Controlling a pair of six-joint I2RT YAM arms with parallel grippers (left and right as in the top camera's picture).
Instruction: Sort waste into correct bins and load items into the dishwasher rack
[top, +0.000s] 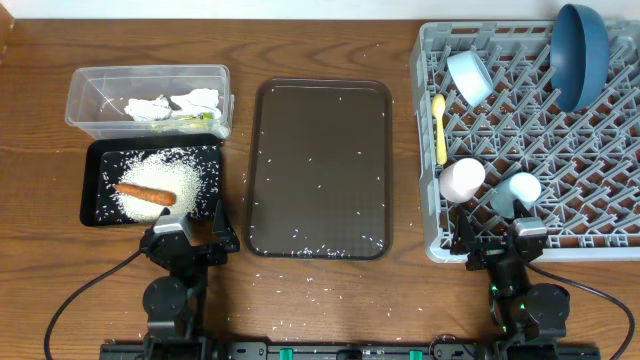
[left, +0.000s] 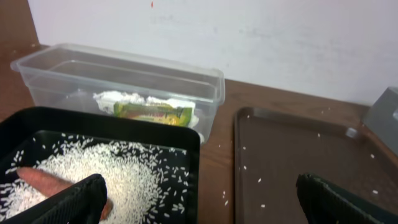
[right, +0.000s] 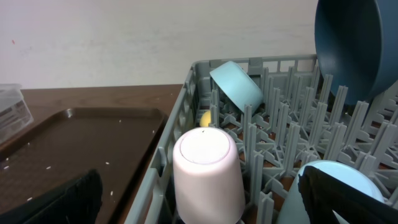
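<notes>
Left gripper (top: 190, 238): near the front edge of the desk (top: 40, 200), just in front of the black tray; jaws spread wide, nothing between them.
Right gripper (top: 505, 245): at the rack's front edge; jaws spread wide, empty.
Clear tub (top: 148, 95): back left of the desk, holding crumpled napkins (top: 150, 107) and a yellow-green wrapper (left: 152, 113).
Black tray (top: 95, 200): touching the tub's front side; it holds a heap of rice (top: 175, 170) with a carrot (top: 145, 193) lying on it.
Brown tray (top: 320, 120): middle of the desk, with scattered grains on it.
Rack (top: 425, 150): right side of the desk.
Blue dish (top: 580, 52): on edge at the rack's back right corner.
Light blue cup (top: 468, 77): tilted among the pegs, back left of the rack.
Spoon (top: 440, 128): along the rack's left edge.
Pink cup (top: 462, 180): mouth down, front left of the rack.
Another light blue cup: just right of the pink cup.
</notes>
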